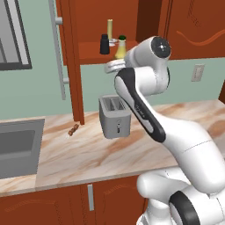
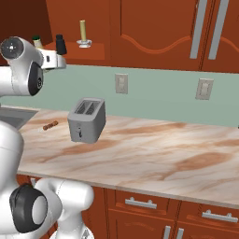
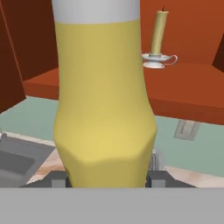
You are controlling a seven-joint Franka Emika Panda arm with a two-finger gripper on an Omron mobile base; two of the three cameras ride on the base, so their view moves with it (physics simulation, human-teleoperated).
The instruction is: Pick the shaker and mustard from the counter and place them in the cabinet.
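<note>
Hand view shows the gripper (image 3: 106, 177) closed on the mustard (image 3: 103, 100), fingers at its base, held up at the cabinet (image 1: 145, 15) shelf niche; the shaker (image 1: 104, 44) already stands there near the candle (image 3: 158, 33), above the counter (image 1: 88, 154)

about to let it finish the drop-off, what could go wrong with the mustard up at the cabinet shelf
The tool grips the mustard low on its body, so the tall bottle could tip when set down. The shaker already stands on the shelf close by and might get knocked. The candle right behind is another thing to bump.
</note>
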